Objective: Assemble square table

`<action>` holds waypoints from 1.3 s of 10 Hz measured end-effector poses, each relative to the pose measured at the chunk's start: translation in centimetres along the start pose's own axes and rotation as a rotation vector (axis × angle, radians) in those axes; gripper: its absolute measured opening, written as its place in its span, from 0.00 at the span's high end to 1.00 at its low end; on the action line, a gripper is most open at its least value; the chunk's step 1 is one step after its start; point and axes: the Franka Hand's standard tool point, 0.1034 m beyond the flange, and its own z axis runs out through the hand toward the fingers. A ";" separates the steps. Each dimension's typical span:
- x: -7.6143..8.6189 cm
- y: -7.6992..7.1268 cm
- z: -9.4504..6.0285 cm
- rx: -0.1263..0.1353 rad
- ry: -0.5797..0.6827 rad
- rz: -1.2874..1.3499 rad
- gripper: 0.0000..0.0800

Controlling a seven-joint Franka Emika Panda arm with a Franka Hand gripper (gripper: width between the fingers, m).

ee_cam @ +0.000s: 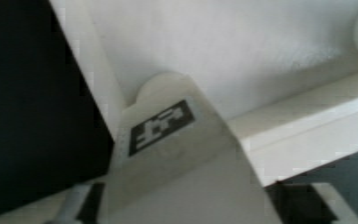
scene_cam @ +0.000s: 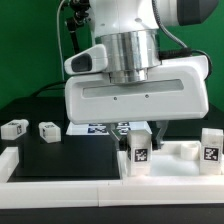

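Legs, four: two lying, two upright; one tabletop.

**Robotics laboratory test bench.**
A robot arm with trailing cables stands at 12 o'clock before a green backdrop; a black table, edged by white border rails at 6 o'clock, carries the marker board at the centre and two tag-bearing white legs at 9 o'clock.

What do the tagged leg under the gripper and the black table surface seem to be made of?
Leg: likely white plastic, matte; even colour, no grain, flat printed tag. Table surface: black, matte, no glare; perhaps cloth or a mat, too unclear to tell.
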 end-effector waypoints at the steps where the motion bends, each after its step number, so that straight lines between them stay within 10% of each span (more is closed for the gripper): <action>1: 0.1 0.2 0.0 -0.001 0.000 0.064 0.63; 7: 0.0 0.7 0.0 -0.028 -0.031 0.713 0.63; 13: -0.4 1.3 0.1 0.009 -0.093 1.440 0.63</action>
